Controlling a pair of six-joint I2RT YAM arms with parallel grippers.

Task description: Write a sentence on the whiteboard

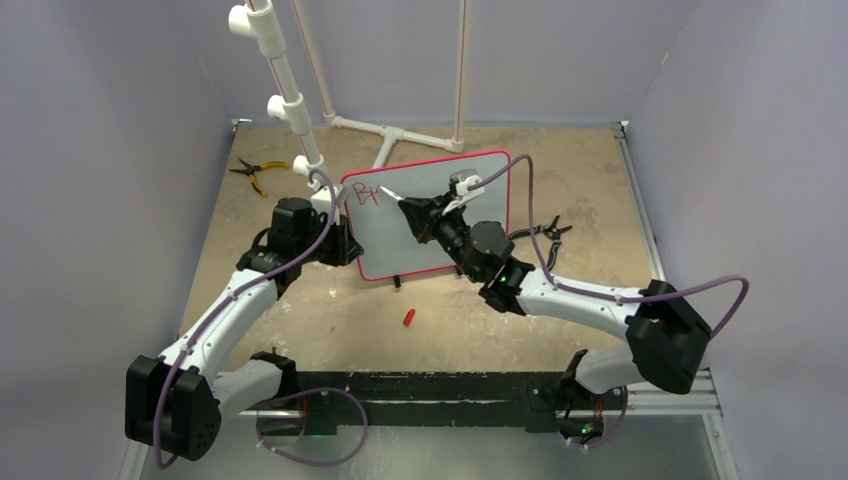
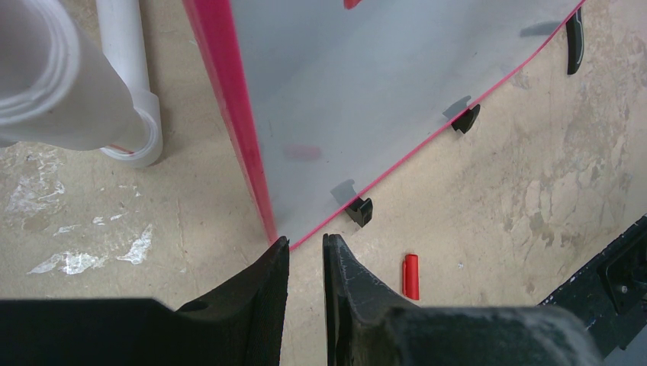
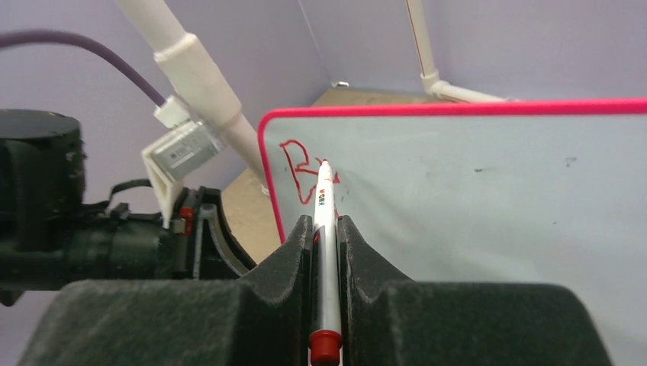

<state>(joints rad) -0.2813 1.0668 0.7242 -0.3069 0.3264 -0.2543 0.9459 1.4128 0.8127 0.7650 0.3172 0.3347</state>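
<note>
The whiteboard (image 1: 400, 250) (image 2: 366, 91) (image 3: 473, 213), white with a thin red frame, stands tilted on two black feet (image 2: 358, 211) in the middle of the table. The sentence (image 1: 365, 193) (image 3: 299, 171) is a few red letters at the board's top left. My right gripper (image 1: 410, 207) (image 3: 326, 221) is shut on a white marker (image 3: 324, 191) with a red end. The marker tip rests on the board beside the letters. My left gripper (image 1: 345, 240) (image 2: 306, 240) sits at the board's lower left corner. Its jaws stand a little apart with only table showing between them.
A red marker cap (image 1: 408, 318) (image 2: 411, 276) lies on the table in front of the board. Yellow-handled pliers (image 1: 255, 172) lie at the back left, black pliers (image 1: 548, 232) right of the board. A white pipe frame (image 1: 285, 90) (image 2: 126, 69) rises just left of the board.
</note>
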